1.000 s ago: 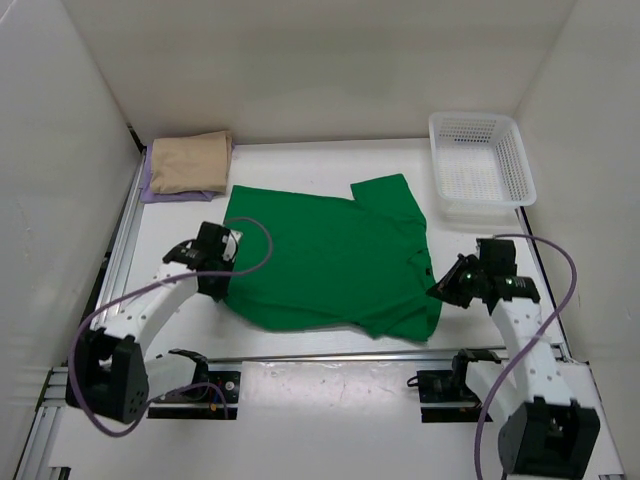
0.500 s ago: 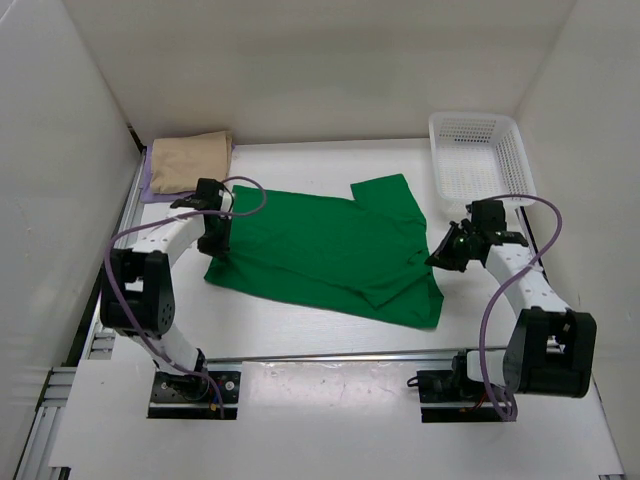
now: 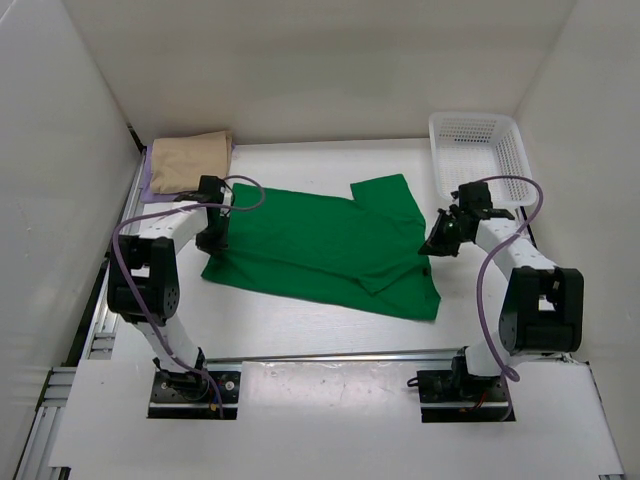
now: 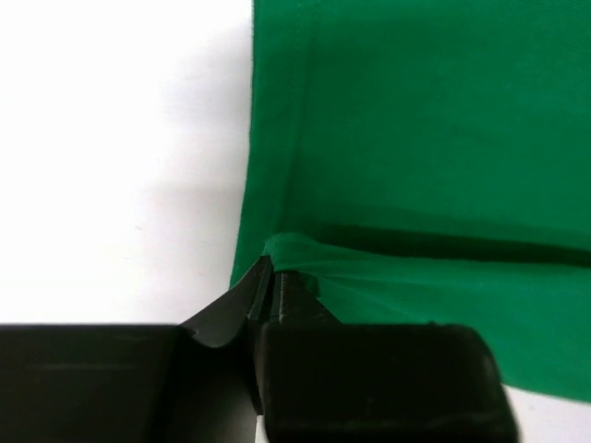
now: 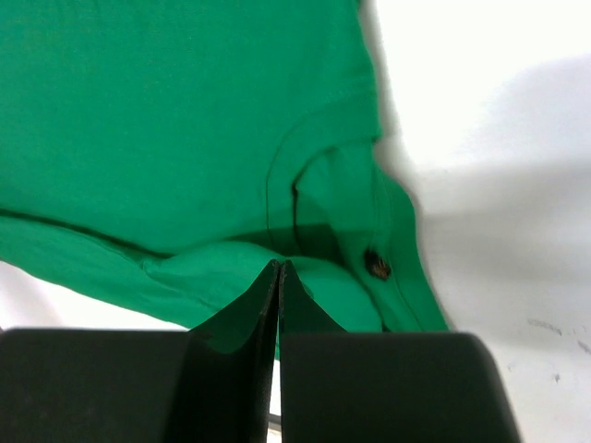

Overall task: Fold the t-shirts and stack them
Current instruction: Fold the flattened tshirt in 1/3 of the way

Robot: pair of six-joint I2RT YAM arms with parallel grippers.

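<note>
The green t-shirt (image 3: pixel 325 245) lies in mid-table, its near half folded back over itself. My left gripper (image 3: pixel 213 240) is shut on the shirt's left edge, and the left wrist view shows green cloth (image 4: pixel 388 157) pinched at the fingertips (image 4: pixel 261 281). My right gripper (image 3: pixel 433 245) is shut on the shirt's right edge near the collar; the right wrist view shows the green cloth (image 5: pixel 185 120) bunched at the closed tips (image 5: pixel 279 268). The tan t-shirt (image 3: pixel 188 160) lies folded on the lavender t-shirt (image 3: pixel 152 190) at the back left.
A white mesh basket (image 3: pixel 480 165) stands at the back right, just behind my right arm. White walls enclose the table on three sides. A metal rail (image 3: pixel 118 250) runs along the left edge.
Both grippers have carried the shirt's near edge away from me over the shirt, making the fold. The shirt's near edge now lies farther back and the arms are stretched further out.
</note>
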